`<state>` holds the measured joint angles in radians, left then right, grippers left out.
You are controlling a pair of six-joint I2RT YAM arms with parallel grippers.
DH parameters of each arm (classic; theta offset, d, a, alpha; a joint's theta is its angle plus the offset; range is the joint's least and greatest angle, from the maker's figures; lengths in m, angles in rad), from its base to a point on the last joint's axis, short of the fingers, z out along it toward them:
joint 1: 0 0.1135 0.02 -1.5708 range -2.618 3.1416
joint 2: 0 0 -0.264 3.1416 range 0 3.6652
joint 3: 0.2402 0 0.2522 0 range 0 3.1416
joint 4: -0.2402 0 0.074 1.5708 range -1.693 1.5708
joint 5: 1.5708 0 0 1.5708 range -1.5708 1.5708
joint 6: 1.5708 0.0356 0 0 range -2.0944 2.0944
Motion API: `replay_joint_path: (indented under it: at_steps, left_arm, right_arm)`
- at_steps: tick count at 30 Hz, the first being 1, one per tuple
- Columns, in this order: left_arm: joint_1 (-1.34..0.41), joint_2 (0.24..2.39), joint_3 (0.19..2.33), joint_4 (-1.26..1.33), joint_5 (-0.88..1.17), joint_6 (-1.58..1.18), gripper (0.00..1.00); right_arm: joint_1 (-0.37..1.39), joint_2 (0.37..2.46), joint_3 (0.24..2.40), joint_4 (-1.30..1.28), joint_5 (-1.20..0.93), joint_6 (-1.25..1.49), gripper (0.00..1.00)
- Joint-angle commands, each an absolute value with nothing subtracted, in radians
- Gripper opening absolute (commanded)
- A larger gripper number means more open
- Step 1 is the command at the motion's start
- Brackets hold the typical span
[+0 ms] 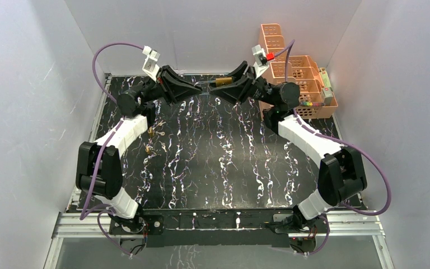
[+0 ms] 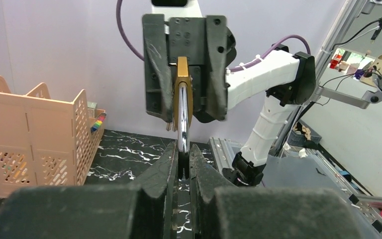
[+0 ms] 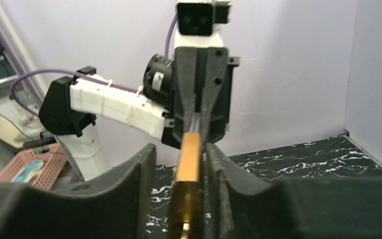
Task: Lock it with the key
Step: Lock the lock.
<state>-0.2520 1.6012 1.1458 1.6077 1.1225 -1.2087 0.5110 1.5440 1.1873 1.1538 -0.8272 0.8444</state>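
Note:
A brass padlock (image 1: 222,82) with a steel shackle (image 2: 182,117) hangs in the air between the two arms at the back of the table. My left gripper (image 2: 181,159) is shut on the loop of the shackle. My right gripper (image 3: 179,159) has its jaws around the brass body (image 3: 189,159). One finger lies against the body and the other stands a little off it. A small brass piece (image 3: 185,228) shows at the body's near end. Two loose keys (image 1: 151,132) (image 1: 148,150) lie on the table by the left arm.
Peach plastic baskets (image 1: 302,84) with small items stand at the back right, close behind the right arm. They also show in the left wrist view (image 2: 35,144). The black marbled table (image 1: 213,162) is ringed by grey walls.

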Motion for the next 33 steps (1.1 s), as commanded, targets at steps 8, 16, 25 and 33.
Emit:
replay_joint_path:
  at_steps: [8, 16, 25, 33]
  left_arm:
    - [-0.164, 1.628, 1.384, 1.688, 1.172, -1.225, 0.0]
    - [-0.159, 1.72, 1.595, 1.589, 1.302, -1.306, 0.0]
    - [-0.16, 1.647, 1.457, 1.537, 1.306, -1.212, 0.0]
    - [-0.161, 1.611, 1.45, 1.449, 1.324, -1.145, 0.0]
  right_arm:
    - [0.307, 1.31, 1.024, 1.208, -0.911, 0.858, 0.87]
    - [0.271, 1.237, 0.887, 1.189, -0.941, 0.751, 0.9]
    - [0.3, 1.285, 0.877, 1.301, -0.869, 0.661, 0.87]
    - [0.355, 1.385, 0.932, 1.327, -0.841, 0.66, 0.73]
